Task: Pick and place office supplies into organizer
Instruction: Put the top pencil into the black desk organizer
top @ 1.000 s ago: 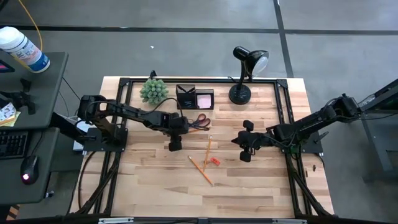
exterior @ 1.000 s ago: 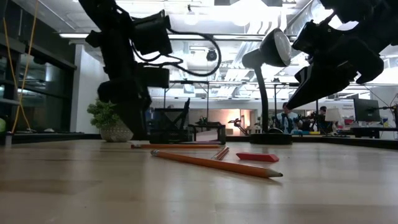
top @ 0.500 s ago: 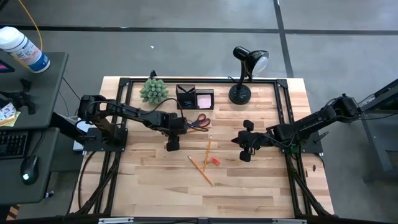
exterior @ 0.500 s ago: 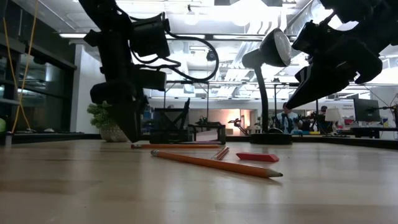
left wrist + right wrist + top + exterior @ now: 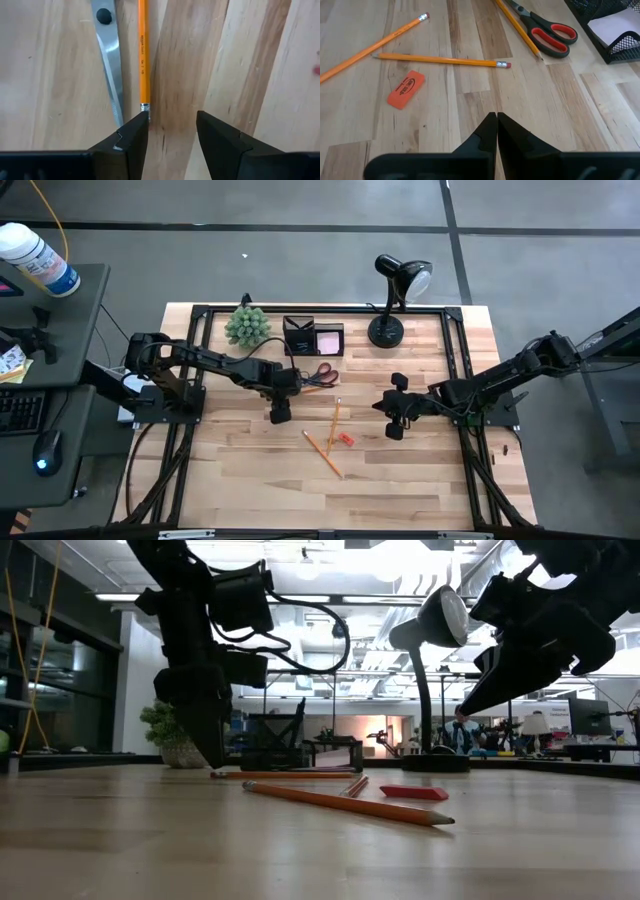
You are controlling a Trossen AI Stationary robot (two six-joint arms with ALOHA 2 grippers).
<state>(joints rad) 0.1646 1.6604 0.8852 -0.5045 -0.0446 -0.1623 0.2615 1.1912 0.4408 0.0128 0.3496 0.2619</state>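
The left arm is reaching in from the 9 o'clock side of the tabletop (image 5: 420, 470), its wrist bent so the left gripper (image 5: 280, 413) is pointing straight down near the table's middle. Its fingers are standing spread and holding nothing, one fingertip (image 5: 137, 127) hanging just over the eraser end of a pencil (image 5: 143, 55) that is lying right beside the blades of the scissors (image 5: 318, 374). Against the frame half a second ago, this gripper is sitting slightly farther toward 3 o'clock, and it is back roughly where it was a second ago.

At 12 o'clock from that gripper, the black organizer (image 5: 312, 337) is standing between the green plant (image 5: 246, 325) and the desk lamp (image 5: 397, 295), with a pink sticky-note pad (image 5: 329, 339) in its 3 o'clock compartment. Two more pencils (image 5: 328, 442) and the red eraser (image 5: 345, 439) are lying loose toward 6 o'clock of the scissors, unmoved.

The right arm is stretching in from the 3 o'clock edge, the right gripper (image 5: 395, 423) hovering low with its fingers pressed together and empty, its pose unchanged.
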